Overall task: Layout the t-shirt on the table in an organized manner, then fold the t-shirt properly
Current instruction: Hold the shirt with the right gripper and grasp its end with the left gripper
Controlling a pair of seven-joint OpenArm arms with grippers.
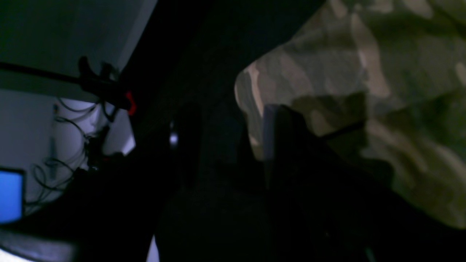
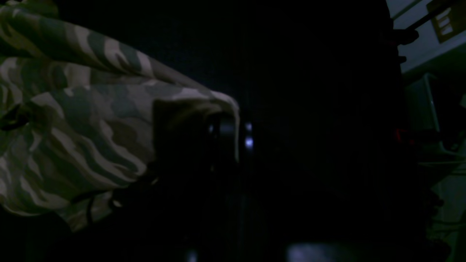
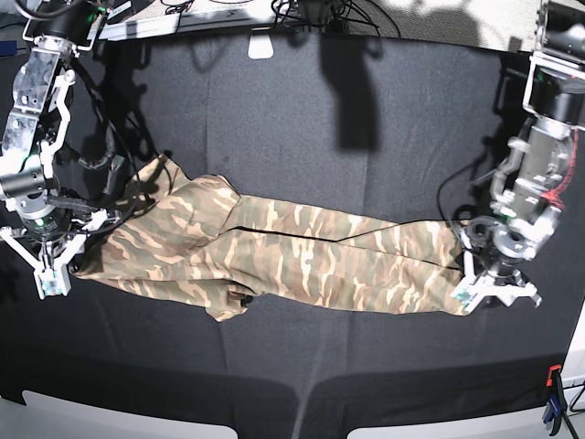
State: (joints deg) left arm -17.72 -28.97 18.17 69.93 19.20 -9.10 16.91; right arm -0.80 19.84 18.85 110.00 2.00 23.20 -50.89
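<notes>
The t-shirt [image 3: 274,256] is lying stretched lengthwise across the counter [image 3: 302,119], bunched and creased. The right end effector [image 3: 47,261] is clenched on the shirt's edge at one end. The left end effector [image 3: 494,279] is standing with jaws partly open at the other end (whether cloth is being held between them cannot be told). The fabric is judged soft, light and limp; hems and corners are being recommended as grasp points.

Base camera is looking straight down from high overhead; both wrist cameras are peering close at the camouflage-print fabric t-shirt [image 3: 274,251] ends.
</notes>
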